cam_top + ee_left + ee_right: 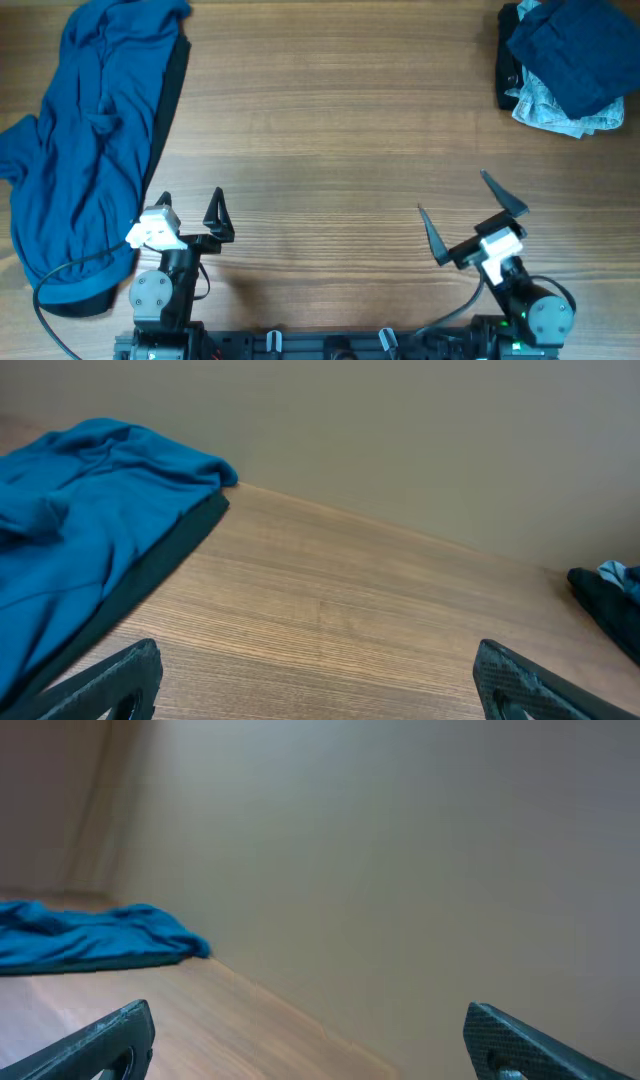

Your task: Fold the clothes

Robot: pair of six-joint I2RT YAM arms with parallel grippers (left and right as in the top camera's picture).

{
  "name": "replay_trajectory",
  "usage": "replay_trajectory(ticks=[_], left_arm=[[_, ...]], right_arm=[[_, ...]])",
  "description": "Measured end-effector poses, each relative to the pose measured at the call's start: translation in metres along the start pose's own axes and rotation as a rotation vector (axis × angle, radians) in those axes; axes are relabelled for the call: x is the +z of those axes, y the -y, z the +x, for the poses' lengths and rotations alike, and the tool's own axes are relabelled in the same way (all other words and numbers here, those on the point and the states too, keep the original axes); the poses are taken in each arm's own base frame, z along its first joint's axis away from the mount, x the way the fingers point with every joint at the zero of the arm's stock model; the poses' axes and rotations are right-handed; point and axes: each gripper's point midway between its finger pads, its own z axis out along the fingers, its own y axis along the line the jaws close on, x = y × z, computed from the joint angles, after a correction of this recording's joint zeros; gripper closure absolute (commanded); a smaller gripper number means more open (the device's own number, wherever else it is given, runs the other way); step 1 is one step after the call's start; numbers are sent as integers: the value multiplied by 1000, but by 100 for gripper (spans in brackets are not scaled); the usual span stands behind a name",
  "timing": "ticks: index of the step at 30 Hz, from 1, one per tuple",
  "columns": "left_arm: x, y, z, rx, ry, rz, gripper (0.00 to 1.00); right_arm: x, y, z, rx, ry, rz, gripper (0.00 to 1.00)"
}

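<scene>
Overhead view of a wooden table (330, 120) with two robot arms mounted at its near edge. A large teal-blue shirt (90, 150) lies crumpled and unfolded along the left side of the table, running from the far edge down towards the base of the left arm, with one part spilling out to the left. A black garment (176, 80) lies underneath it, showing as a dark strip along the shirt's right edge and again at its near end. So little of it shows that its shape and any print cannot be made out. In the far right corner, well apart from the shirt, sits a navy and pale-denim heap (565, 60). The left gripper (190, 198) hovers well above the table just to the right of the shirt's near end, its two dark fingers spread wide with nothing between them; it does not touch the cloth. The right gripper (452, 193) is on the right side of the table, angled towards the far left, jaws likewise spread wide and empty over bare wood. The left wrist view looks across the table between two parted fingertips (120, 680), with the shirt and its black edging at the left and a plain beige wall (400, 440) behind. The right wrist view shows mostly wall, with the shirt low at the left.
</scene>
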Motion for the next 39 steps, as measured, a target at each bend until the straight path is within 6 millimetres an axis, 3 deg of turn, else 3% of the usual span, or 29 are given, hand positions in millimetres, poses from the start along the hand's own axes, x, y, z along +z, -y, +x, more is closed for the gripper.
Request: replay_trajectory(ticks=[5, 8, 15, 23, 29, 39], left_arm=[[0, 0, 1, 0, -4, -1, 0], [0, 0, 1, 0, -5, -2, 0], [0, 0, 1, 0, -5, -2, 0], [0, 0, 1, 0, -5, -2, 0], [0, 0, 1, 0, -5, -2, 0], [0, 0, 1, 0, -3, -1, 0]], right_arm=[[24, 29, 14, 92, -174, 61, 0], [52, 45, 25, 148, -275, 52, 0], [94, 52, 37, 262, -373, -58, 0], [103, 52, 28, 293, -394, -101, 0], [118, 66, -6, 295, -440, -122, 0], [113, 57, 2, 397, -490, -140, 0]])
